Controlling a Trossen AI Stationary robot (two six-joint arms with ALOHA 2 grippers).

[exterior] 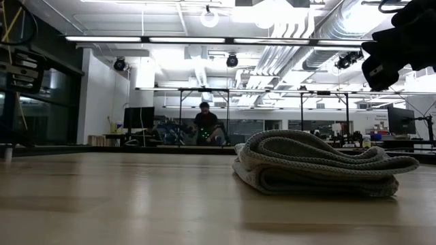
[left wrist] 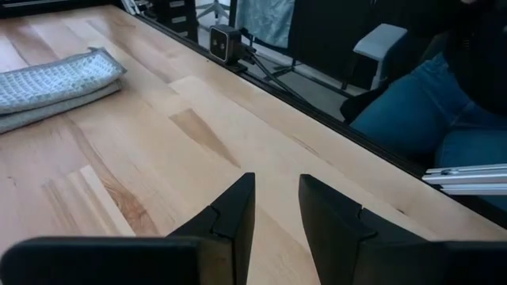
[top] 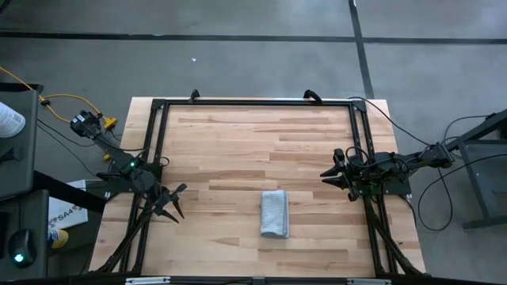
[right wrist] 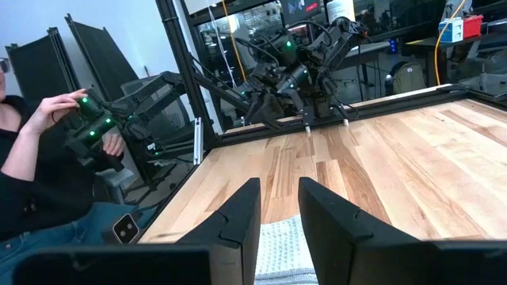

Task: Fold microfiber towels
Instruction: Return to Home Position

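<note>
Left tool (left wrist: 276, 179) is narrowly open and empty at the tabletop's (top: 238, 142) left edge. Right tool (right wrist: 279, 183) has the same gap, empty, at the right edge. Folded towel (top: 275, 213) lies between them, touching neither. Black frame (top: 253, 103) rims the tabletop. Person (right wrist: 32, 150) sits beyond.

The picture's edge cuts your grey towel (left wrist: 49, 79) in the left wrist view, so only one end shows. In the right wrist view the right gripper (right wrist: 278, 186) stands in front of it, leaving a strip between the fingers. In the low view only a dark piece of an arm (exterior: 398, 41) enters at the upper corner, the right gripper. The distant person (exterior: 204, 121) is too small to make out. The seated person (right wrist: 40, 170) is cut by the edge.
</note>
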